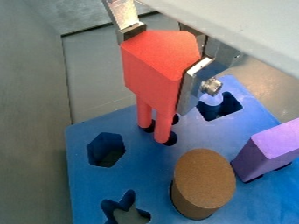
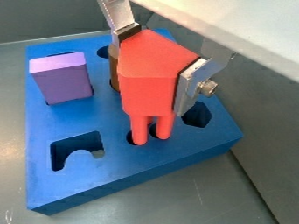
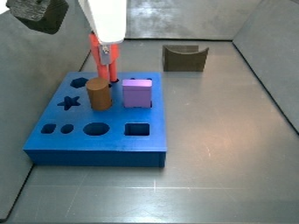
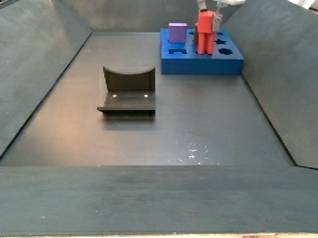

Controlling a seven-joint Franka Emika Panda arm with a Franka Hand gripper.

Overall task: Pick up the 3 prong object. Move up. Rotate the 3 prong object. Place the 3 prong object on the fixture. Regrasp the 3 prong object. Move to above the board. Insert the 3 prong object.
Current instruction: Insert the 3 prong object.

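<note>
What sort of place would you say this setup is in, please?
Probably a lab test cell for robot insertion trials: grey metal walls enclose the floor, a blue board with shaped holes, a fixture, and the gripper holding the 3 prong object above the board.

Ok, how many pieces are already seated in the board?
2: brown cylinder and purple cube, side by side on the blue board. The gripper holds the red piece above it.

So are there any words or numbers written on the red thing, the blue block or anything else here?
No text: there is none to read in any view.
The 3 prong object, held in the end effector above the board, is plain red.
The board, the purple cube, the brown cylinder and the fixture carry no letters, numbers or signs.
</note>
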